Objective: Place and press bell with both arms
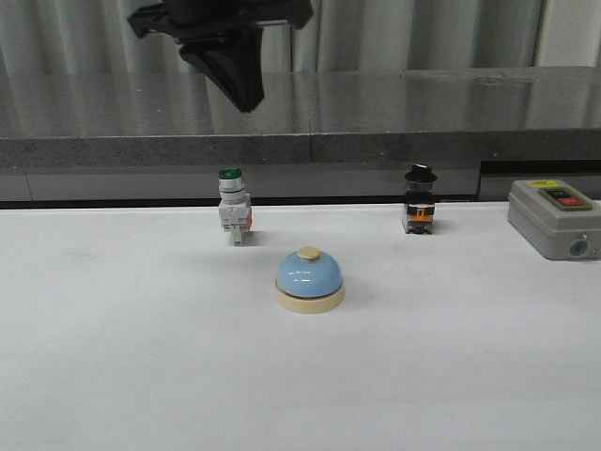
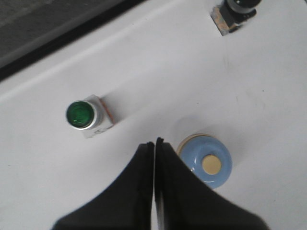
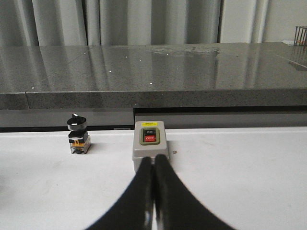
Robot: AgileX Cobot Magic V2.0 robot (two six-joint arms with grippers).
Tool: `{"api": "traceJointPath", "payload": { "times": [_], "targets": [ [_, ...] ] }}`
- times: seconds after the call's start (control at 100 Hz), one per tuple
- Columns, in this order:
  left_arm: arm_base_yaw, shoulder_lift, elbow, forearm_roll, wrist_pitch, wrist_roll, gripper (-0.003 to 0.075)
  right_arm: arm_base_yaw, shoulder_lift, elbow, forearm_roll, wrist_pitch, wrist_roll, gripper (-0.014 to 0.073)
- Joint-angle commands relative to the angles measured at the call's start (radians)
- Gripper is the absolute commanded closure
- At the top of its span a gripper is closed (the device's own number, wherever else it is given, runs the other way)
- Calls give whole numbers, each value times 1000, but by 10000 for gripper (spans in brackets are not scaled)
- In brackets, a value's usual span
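Bell (image 1: pixel 309 279) sits upright on the white table (image 1: pixel 113 357), blue dome on cream base, cream button (image 1: pixel 309 253) on top. Nothing touches it.

My left pincer (image 1: pixel 246 99) hangs high above the table, tip pointing down, well clear of the bell and up and to the left of it in the front view. Its wrist camera looks almost straight down: the bell (image 2: pixel 205 160) lies just beside my fingertips, on one side of them, not under them. Left pincer (image 2: pixel 155 142) is closed, the two fingers pressed together with only a thin seam between, holding nothing.

On the other side of the left fingertips, farther off, stands the green-capped switch (image 2: pixel 87 116), apart from the bell. The black-knobbed switch (image 2: pixel 235 12) is well beyond the bell.

My right pincer (image 3: pixel 154 159) is not seen in the front view. From its wrist camera it sits high and near level, pointing along the table at the grey box (image 3: pixel 150 147) with the red button, fingertips clear of it. Fingers together, holding nothing. The black-knobbed switch (image 3: pixel 78 135) stands off to one side of it.
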Motion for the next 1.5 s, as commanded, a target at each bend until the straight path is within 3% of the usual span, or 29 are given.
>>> {"api": "traceJointPath", "payload": {
  "times": [0.0, 0.28, 0.49, 1.03, 1.49],
  "targets": [
    [36, -91, -30, -4, -21, -11, 741, -5, -14, -14, -11, -74, -4, 662],
    [168, -164, -15, -2, 57, -11, 741, -5, -14, -14, -11, -74, -4, 662],
    [255, -241, 84, -2, 47, -11, 741, -5, -14, -14, -11, -74, -4, 662],
    [432, -496, 408, -5, -87, -11, 741, -5, -14, -14, -11, -74, -4, 662],
    [453, -815, 723, -7, -317, -48, 741, -5, -14, -14, -11, -74, -4, 662]
  ]
}}
